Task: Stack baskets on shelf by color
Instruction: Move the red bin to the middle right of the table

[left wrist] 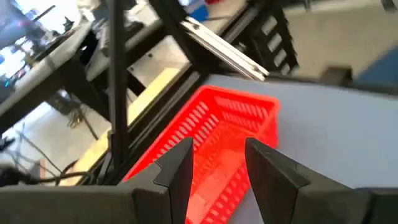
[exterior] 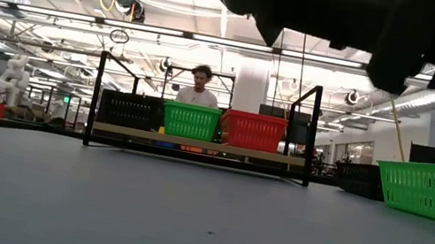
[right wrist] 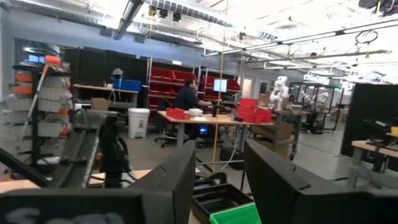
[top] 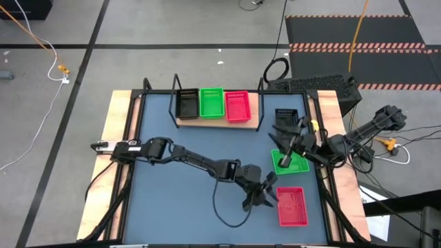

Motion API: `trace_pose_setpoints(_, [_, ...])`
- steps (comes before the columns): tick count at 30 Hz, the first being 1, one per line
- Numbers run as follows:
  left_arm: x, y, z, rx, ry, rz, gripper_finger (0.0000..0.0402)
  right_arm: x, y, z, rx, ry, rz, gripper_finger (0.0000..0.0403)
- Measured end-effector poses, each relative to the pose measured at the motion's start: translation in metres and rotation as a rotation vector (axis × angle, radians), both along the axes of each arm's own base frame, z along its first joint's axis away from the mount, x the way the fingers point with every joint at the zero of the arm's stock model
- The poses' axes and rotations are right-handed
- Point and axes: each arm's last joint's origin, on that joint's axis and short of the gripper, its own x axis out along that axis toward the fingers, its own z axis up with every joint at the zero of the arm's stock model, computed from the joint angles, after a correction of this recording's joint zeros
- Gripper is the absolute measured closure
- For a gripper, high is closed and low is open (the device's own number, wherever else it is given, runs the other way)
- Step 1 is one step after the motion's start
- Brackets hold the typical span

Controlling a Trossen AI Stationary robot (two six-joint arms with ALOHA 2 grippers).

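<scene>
Your left gripper [top: 265, 195] sits low over the near right part of the blue-grey table [top: 179, 165], fingers parted with a clear gap and holding nothing. In the left wrist view the same gripper [left wrist: 217, 168] shows its two dark fingers [left wrist: 177, 168] spread, and the loose red basket [left wrist: 217, 134] lies straight ahead of them, its near rim seen through the gap, not gripped. From above, that red basket [top: 291, 206] lies flat on the table just right of the fingertips, near the table's right edge. Your right gripper [top: 288, 153] is over the loose green basket [top: 291, 162], which lies just behind the red one; you cannot tell from above whether the fingers touch it. The right wrist view shows that gripper [right wrist: 221, 180] with fingers parted, a corner of the green basket [right wrist: 236, 214] below the gap and a black basket [right wrist: 214, 196] beyond it. That black basket [top: 286, 116] rests on the table behind the green one, beside the shelf's right end. The shelf [top: 217, 122] stands at the far middle of the table and carries a black basket [top: 187, 105], a green basket [top: 211, 102] and a red basket [top: 236, 106] side by side. A person [exterior: 199, 86] shows beyond the shelf in the low view.
</scene>
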Motion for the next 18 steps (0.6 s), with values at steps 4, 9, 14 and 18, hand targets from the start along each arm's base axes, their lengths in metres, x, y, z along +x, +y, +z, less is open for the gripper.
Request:
trace_pose_setpoints(4, [0.000,0.000,-0.002,-0.014,0.019,0.007,0.0254,0.000,0.003,-0.002,0.004,0.009,0.018,0.0273])
trace_pose_setpoints(9, [-0.001,-0.002,-0.004,0.076,-0.024,-0.033,0.0254,0.001,0.004,-0.005,-0.038,0.054,0.012,0.0273])
trace_pose_setpoints(14, [0.003,0.004,0.002,0.102,-0.122,-0.032,0.0254,0.001,0.004,-0.006,-0.063,0.079,0.007,0.0273])
trace_pose_setpoints(18, [0.006,0.014,0.002,0.099,-0.142,-0.011,0.0254,0.001,0.004,-0.007,-0.117,0.108,-0.004,0.0273])
